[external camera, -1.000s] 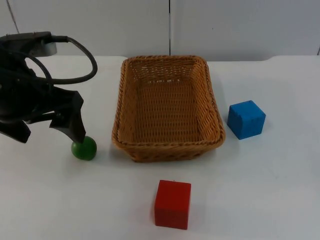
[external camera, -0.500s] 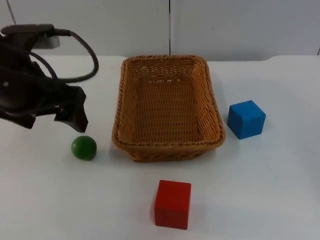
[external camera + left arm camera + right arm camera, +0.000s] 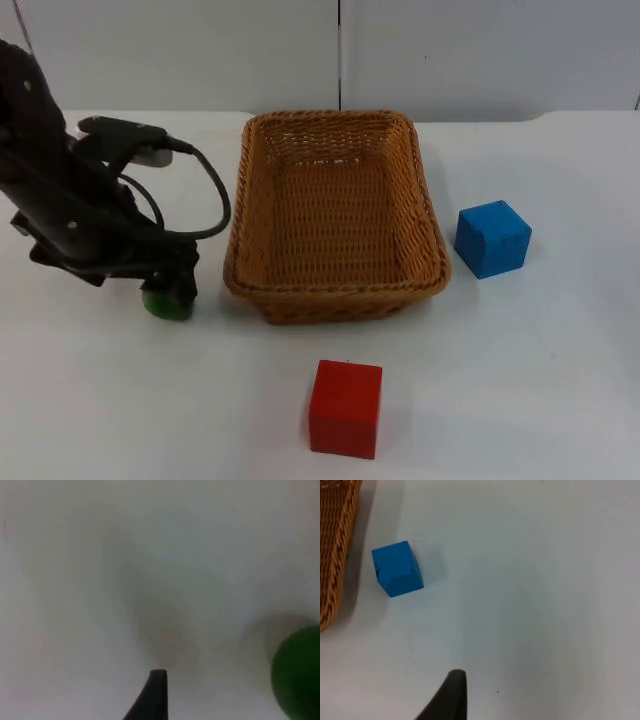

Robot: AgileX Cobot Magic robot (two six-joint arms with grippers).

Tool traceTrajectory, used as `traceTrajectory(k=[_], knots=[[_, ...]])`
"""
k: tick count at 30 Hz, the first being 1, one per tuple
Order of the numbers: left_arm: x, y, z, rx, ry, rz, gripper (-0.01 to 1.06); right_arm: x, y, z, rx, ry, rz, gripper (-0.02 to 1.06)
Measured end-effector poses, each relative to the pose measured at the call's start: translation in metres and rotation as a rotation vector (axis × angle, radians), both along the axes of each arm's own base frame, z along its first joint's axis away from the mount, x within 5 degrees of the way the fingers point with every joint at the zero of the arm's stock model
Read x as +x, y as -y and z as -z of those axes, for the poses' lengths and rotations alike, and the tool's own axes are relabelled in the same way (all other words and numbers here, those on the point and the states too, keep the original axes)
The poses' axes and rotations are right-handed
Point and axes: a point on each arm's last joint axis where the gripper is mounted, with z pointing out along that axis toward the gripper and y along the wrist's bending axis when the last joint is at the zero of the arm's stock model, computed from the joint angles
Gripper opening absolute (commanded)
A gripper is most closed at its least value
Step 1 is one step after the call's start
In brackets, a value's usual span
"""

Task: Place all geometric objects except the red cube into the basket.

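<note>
Left gripper [image 3: 168, 290] is down at the left of the table [image 3: 520, 380], right over the green ball [image 3: 165, 303]; the arm covers most of the ball in the top view, only its lower edge peeks out. The fingers are apart; can't tell whether they touch the ball. In the left wrist view the green ball [image 3: 299, 672] sits on the table off to one side of the black fingertip [image 3: 152, 696], not touching it.

Wicker basket [image 3: 262, 180] is mid-table, nothing inside it. The ball lies just left of the basket's near-left corner, apart from it.

Blue cube [image 3: 492, 238] is on the table just right of the basket, near its near-right corner, small gap between them. The right wrist view shows the same: blue cube [image 3: 397, 569] beside the basket [image 3: 335, 550] edge, not touching, well apart from the fingertip [image 3: 449, 697].

Red cube [image 3: 345, 408] sits near side of the table, in front of the basket, well apart from it.

Right gripper: waiting above the table right of the blue cube, going by its wrist view; fingers open.

No readable labels, brands or writing on any item.
</note>
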Motion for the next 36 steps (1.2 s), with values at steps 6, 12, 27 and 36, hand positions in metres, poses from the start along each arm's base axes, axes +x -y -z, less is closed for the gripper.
traceTrajectory(k=[6,12,27,36], knots=[[0.002,0.0,0.013,0.003,-0.02,-0.006,0.75,0.0,0.0,0.0,-0.008,0.0,0.0,1.05],[0.003,0.001,0.013,-0.014,-0.026,-0.025,0.05,0.0,0.001,0.0,-0.01,0.001,-0.001,1.05],[-0.023,0.007,-0.049,-0.125,-0.096,-0.063,0.0,0.0,0.001,0.0,-0.011,0.001,0.003,1.05],[-0.035,0.038,-0.107,-0.191,0.091,0.009,0.0,0.0,0.001,0.0,-0.014,-0.001,0.003,1.05]])
